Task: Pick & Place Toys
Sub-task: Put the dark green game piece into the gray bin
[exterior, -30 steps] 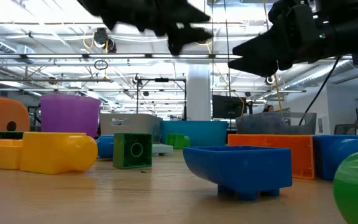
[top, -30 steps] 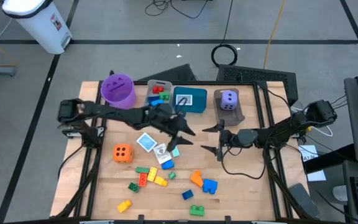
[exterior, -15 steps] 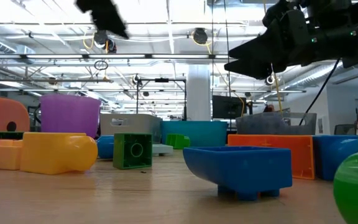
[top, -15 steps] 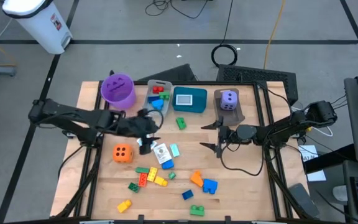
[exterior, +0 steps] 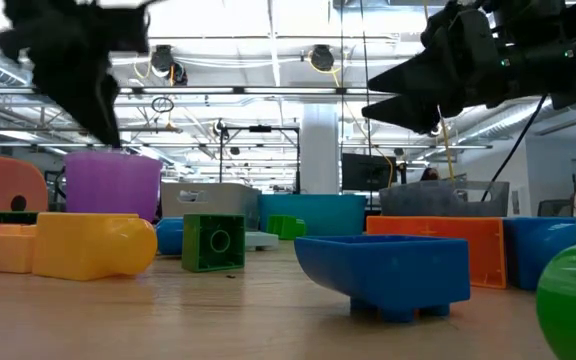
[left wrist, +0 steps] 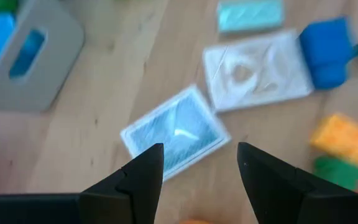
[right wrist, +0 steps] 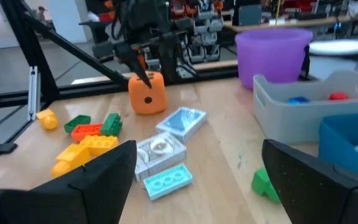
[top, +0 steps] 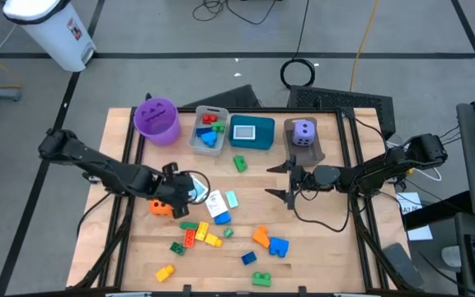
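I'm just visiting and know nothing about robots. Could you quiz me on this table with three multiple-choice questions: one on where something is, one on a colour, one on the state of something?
1. Where is the purple die?
A. in the brown bin at the table's far right
B. in the purple bucket
C. loose among the bricks

2. What colour is the die beside the left gripper?
A. green
B. orange
C. blue

3. How does the right gripper stand?
A. shut on a brick
B. shut on a card
C. open, holding nothing

Answers:
1 A: the high view shows the die sitting in that bin.
2 B: the right wrist view shows an orange die under the left arm's tip.
3 C: in the high view its fingers are spread wide over bare table, with nothing between them.
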Motion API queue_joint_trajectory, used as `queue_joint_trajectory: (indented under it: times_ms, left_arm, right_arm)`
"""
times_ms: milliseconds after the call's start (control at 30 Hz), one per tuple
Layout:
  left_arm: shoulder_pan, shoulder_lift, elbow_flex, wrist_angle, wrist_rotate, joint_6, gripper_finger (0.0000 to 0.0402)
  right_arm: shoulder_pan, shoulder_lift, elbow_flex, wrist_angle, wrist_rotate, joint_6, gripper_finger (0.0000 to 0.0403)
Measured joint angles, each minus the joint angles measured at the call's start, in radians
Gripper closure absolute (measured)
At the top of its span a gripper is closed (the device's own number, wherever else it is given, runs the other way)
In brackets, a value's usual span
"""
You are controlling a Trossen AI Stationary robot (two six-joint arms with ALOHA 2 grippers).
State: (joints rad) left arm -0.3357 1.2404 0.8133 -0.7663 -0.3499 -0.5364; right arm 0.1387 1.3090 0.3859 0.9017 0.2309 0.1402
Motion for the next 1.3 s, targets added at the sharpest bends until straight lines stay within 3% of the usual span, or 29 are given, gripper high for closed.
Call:
queue_joint_trajectory:
  times_ms: [267, 567, 800, 1000, 1300]
  left_arm:
    - [0.046, 0.000, -0.093, 0.183, 0.101, 0.104, 0.0188]
    - [0.032, 0.000, -0.093, 0.350, 0.299, 0.053, 0.0188]
    - [-0.138, 0.039, -0.092, 0.402, 0.232, -0.031, 0.0188]
    - [-0.257, 0.087, -0.092, 0.386, 0.157, -0.095, 0.0188]
    - [-0.291, 0.184, -0.092, 0.299, 0.150, -0.101, 0.0188]
  right_arm:
    - [0.042, 0.000, 0.000, -0.065, 0.001, 0.096, 0.0064]
    - [0.140, 0.000, 0.000, -0.062, 0.004, 0.110, 0.0064]
    - [0.172, 0.000, 0.000, -0.063, 0.083, 0.110, 0.0064]
    - [0.174, 0.000, 0.000, -0.068, 0.084, 0.110, 0.0064]
    - [0.174, 0.000, 0.000, -0.069, 0.085, 0.110, 0.0064]
